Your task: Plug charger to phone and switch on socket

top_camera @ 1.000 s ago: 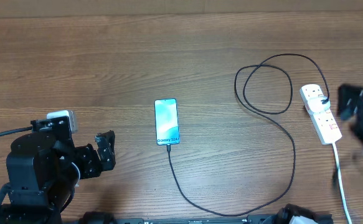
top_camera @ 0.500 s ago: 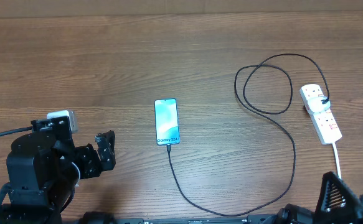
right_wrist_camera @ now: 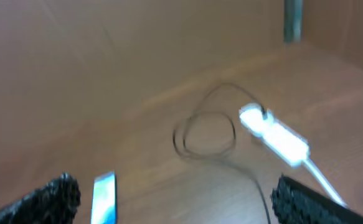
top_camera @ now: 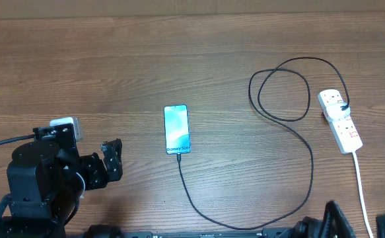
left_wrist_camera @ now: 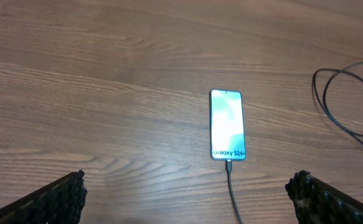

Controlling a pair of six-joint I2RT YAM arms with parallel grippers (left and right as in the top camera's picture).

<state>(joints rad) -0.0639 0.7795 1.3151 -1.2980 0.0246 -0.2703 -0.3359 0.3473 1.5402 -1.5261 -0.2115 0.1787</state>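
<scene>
**Wooden surface, both claws spread wide**

The phone [top_camera: 177,129] lies flat mid-surface, screen lit blue-teal. The black charger [top_camera: 312,162] meets the phone's near end, sweeps in a long curve to the right, loops once and reaches the socket [top_camera: 339,121], which lies by the right edge with its white cord [top_camera: 362,192] trailing toward the near edge. The left claw [left_wrist_camera: 187,186] hovers left of the phone, fingers far apart and empty. The right claw [right_wrist_camera: 175,196], blurred, is likewise spread and holds nothing.

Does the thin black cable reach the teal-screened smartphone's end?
Yes, the thin black cable meets the slim teal-screened smartphone at its edge beside the Galaxy lettering.
</scene>
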